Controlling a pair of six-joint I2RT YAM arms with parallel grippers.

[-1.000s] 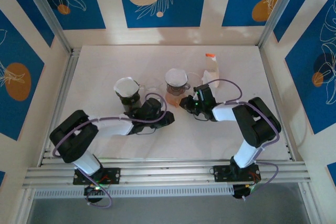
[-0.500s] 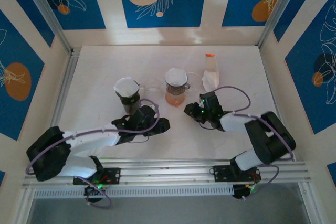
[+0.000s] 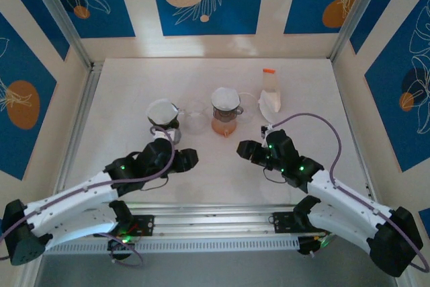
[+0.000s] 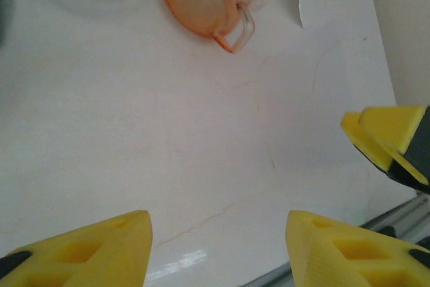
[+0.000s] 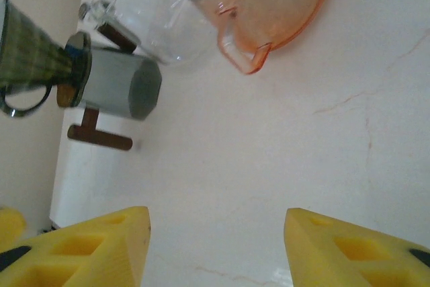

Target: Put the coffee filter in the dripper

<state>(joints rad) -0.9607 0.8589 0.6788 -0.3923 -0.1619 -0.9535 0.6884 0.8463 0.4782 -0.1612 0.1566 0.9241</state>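
White tabletop (image 3: 222, 173): white paper filter (image 3: 226, 97) seated in orange plastic dripper (image 3: 224, 124); left gripper (image 4: 218, 226), right gripper (image 5: 215, 223) spread empty; both rising and drawing back.

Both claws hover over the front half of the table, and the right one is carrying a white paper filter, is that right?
Not quite. The right claw carries nothing: the right wrist view shows its yellow fingers apart with only bare table between them. Otherwise yes: it and the left claw hover over the table's front half.
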